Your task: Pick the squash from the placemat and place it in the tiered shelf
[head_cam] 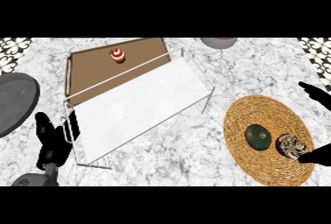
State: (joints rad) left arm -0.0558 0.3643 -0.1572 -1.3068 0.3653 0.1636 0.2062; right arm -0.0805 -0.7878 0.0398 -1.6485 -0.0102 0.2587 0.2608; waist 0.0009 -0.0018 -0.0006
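A dark green squash point(258, 137) lies on the round woven placemat point(258, 111) at the right. The tiered shelf point(139, 109), a white wire frame with a white tier, stands slanted in the middle. My right hand point(316, 93) enters from the right edge and is open. One part of it reaches over the placemat's far right side. Another part point(317, 156) shows just right of a speckled round pastry point(290, 145) beside the squash. It holds nothing. My left hand point(51, 141) rests open by the shelf's near left end.
A small red-topped cupcake point(117, 56) sits on the brown tray behind the shelf. A dark grey plate point(13, 103) lies at the left edge. A grey bowl point(218, 41) shows at the top. Marble counter runs between the shelf and the placemat.
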